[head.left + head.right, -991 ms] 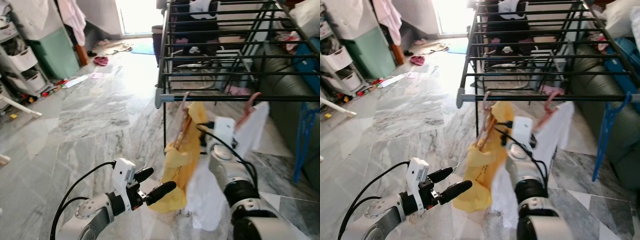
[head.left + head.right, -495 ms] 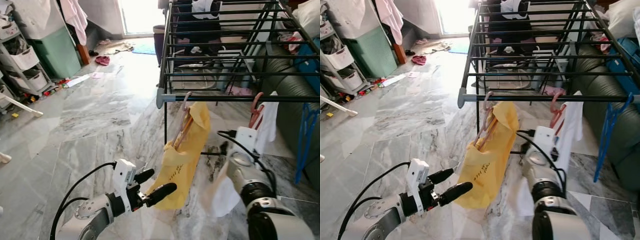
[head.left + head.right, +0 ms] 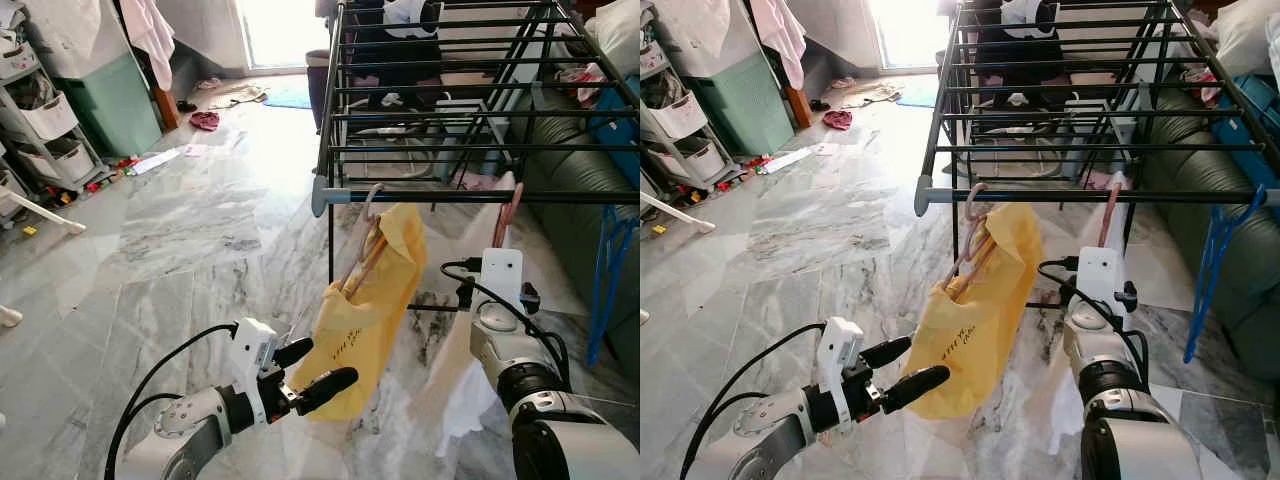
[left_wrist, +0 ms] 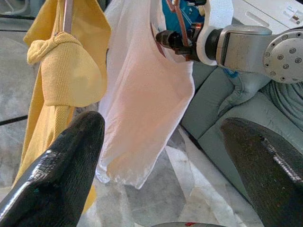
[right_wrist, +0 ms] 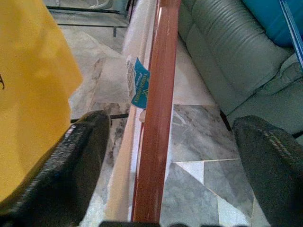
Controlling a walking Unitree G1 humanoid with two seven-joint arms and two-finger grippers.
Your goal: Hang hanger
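Red hanger (image 3: 1108, 212) now nearer rail (image 3: 1080, 196).

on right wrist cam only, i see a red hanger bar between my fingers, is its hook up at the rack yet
Observer: The hanger reaches the drying rack's front rail and its tip rises just above it; I cannot tell whether it is hooked over.
Operator: whats next to it on that rail
Observer: A yellow garment hangs from the same rail on its own hanger, to the robot's left of yours.
Operator: and the left arm
Observer: The left gripper is low and open, near the yellow garment's bottom edge, holding nothing.
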